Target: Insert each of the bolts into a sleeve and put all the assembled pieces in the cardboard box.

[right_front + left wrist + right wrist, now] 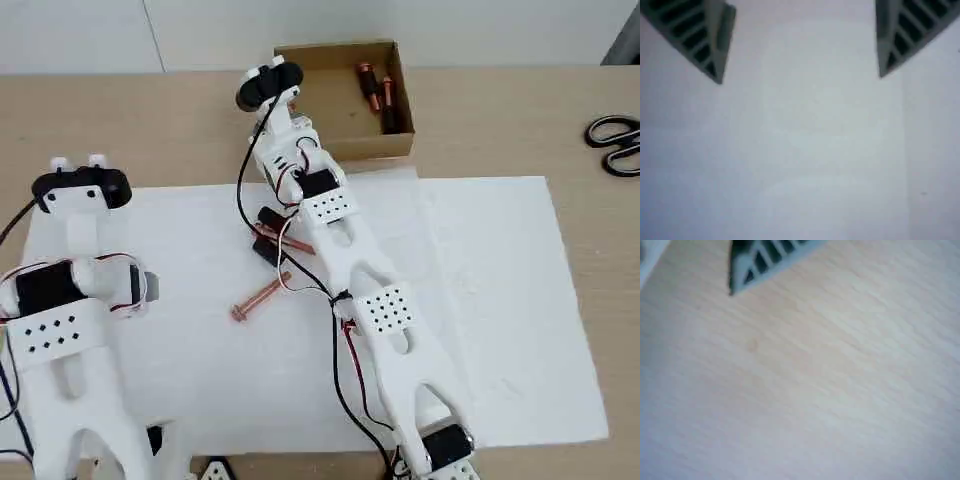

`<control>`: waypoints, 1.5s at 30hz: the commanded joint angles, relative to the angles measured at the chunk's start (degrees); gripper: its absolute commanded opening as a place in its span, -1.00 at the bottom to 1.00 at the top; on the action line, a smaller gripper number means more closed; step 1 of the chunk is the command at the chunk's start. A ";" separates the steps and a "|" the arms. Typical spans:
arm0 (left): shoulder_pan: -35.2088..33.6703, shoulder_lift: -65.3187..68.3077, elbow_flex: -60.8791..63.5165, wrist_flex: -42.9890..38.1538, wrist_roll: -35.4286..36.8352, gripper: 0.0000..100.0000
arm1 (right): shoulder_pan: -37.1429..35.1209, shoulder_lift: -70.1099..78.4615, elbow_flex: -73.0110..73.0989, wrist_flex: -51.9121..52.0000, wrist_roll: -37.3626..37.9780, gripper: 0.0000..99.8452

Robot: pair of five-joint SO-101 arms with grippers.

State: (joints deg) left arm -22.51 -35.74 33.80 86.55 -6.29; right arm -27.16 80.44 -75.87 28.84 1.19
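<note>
Right arm (345,250) partly over bolts (262,297), seemingly.

The scissors (614,145) run off the high view's edge — one bolt (298,244) lies half hidden beneath the right arm (385,310).

– Where's the cardboard box (375,147)?
– Brown, open-topped; well apart from the left gripper (800,80) fingers (700,30), just beside the right gripper (268,88); two copper bolts (369,86) lie side by side inside, along the wall farthest from that gripper; a dark sleeve (396,120) shows on one.
– Any loose ones?
– One bare copper bolt (262,298) lies flat and slanted, between the left fingers and the box, near neither; a second bolt (297,243) shows only partly, farther from those fingers; dark pieces (268,248) beside it may be sleeves; cannot tell.
</note>
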 commanded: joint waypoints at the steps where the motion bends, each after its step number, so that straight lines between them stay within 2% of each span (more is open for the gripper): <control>1: 0.26 -1.41 -0.22 0.18 -0.26 -0.62 | 0.04 -0.92 -5.63 -0.13 0.44 -0.67; 15: 0.26 -1.41 -0.22 0.09 -0.26 -0.62 | 2.59 -1.10 -15.38 2.68 2.99 -0.67; 20: 0.35 -1.41 -0.57 -0.18 -0.26 -0.62 | 3.91 -2.51 -20.57 11.38 2.99 -0.67; 27: 0.35 -1.32 -0.48 -0.70 -0.26 -0.62 | 5.67 -17.63 -20.57 29.58 2.73 -0.67; 37: 0.35 -1.32 -0.40 -0.70 -0.26 -0.62 | 8.75 -38.99 -20.57 70.55 2.64 -0.67; 45: 0.09 -1.32 -0.31 -0.44 -0.09 -0.62 | 22.73 -51.03 -20.48 71.08 2.64 -0.67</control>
State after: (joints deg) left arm -22.51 -35.74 33.80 86.55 -6.29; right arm -8.00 36.75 -93.71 98.81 3.65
